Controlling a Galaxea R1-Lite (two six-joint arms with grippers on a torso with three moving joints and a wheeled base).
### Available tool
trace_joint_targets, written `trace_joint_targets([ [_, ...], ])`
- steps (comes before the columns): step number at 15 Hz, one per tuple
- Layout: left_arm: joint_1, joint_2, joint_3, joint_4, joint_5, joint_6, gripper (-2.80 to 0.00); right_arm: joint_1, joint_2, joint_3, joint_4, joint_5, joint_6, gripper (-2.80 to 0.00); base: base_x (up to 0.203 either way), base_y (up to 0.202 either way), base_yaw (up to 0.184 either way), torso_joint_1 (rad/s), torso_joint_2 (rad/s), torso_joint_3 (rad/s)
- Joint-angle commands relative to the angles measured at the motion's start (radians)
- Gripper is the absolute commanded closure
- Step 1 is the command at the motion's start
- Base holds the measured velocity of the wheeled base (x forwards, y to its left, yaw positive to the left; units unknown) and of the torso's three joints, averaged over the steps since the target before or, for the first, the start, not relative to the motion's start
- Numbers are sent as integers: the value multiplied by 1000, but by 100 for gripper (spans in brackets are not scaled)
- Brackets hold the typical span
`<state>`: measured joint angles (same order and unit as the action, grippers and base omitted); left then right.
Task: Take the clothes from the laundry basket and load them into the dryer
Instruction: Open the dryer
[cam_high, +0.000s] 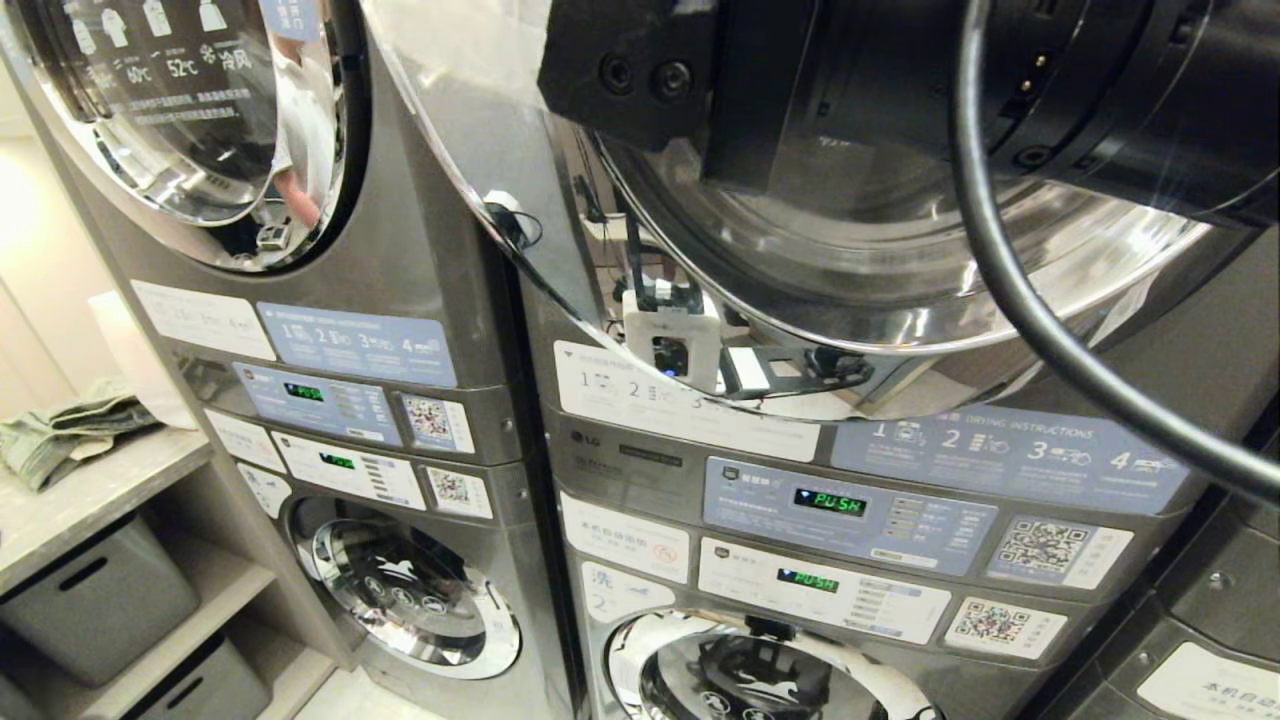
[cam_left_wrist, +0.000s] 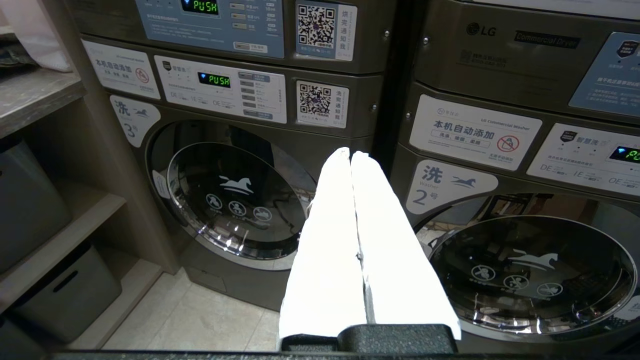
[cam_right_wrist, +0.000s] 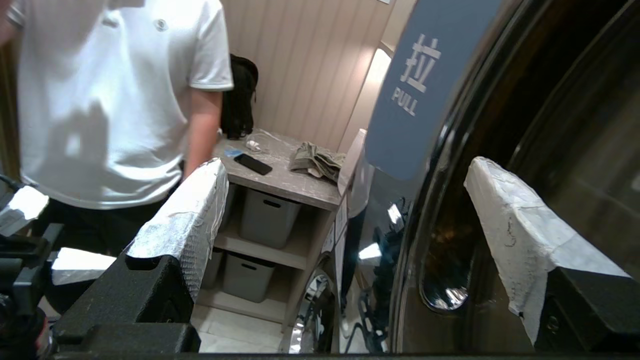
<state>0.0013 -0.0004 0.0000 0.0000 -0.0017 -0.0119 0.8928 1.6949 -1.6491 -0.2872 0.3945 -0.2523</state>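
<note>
The dryer door (cam_right_wrist: 500, 165) stands edge-on between my spread right fingers (cam_right_wrist: 190, 215), its blue PULL label (cam_right_wrist: 425, 85) just past the tips; my right gripper (cam_right_wrist: 345, 185) is wide apart and holds nothing. No basket shows in any view. Beyond my near finger a person in a white shirt (cam_right_wrist: 115, 95) stands beside a counter with folded cloth (cam_right_wrist: 315, 161). My left gripper (cam_left_wrist: 351, 155), pressed closed and empty, hangs before the washers (cam_left_wrist: 235, 200).

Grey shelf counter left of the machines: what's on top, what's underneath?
On the counter: a crumpled greenish cloth, a black phone, a white cable. Underneath: grey bins on two lower shelves. Bin contents are hidden.
</note>
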Motion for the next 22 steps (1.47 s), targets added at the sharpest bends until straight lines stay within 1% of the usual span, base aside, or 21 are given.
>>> trace_joint_targets([
  [1,0,-1,2,0,0,0,0,-9,7,3,-1,3,-1,-280,0,0,0,0,0,0],
  [7,0,0,2,0,0,0,0,-7,43,2,-1,13,-1,-280,0,0,0,0,0,0],
  [8,0,0,0,0,0,0,0,-6,40,4,0,31,1,-280,0,0,0,0,0,0],
  [11,0,-1,0,0,0,-1,0,-5,9,38,4,130,4,-280,0,0,0,0,0,0],
  [13,0,0,2,0,0,0,0,-5,-30,78,9,211,5,-280,0,0,0,0,0,0],
  [17,0,-1,1,0,0,0,0,-5,-122,189,19,339,3,-280,0,0,0,0,0,0],
  [18,0,0,2,0,0,0,0,-5,-149,219,18,356,-1,-280,0,0,0,0,0,0],
  [22,0,-1,0,0,0,0,0,-5,-256,335,18,366,-4,-280,0,0,0,0,0,0],
])
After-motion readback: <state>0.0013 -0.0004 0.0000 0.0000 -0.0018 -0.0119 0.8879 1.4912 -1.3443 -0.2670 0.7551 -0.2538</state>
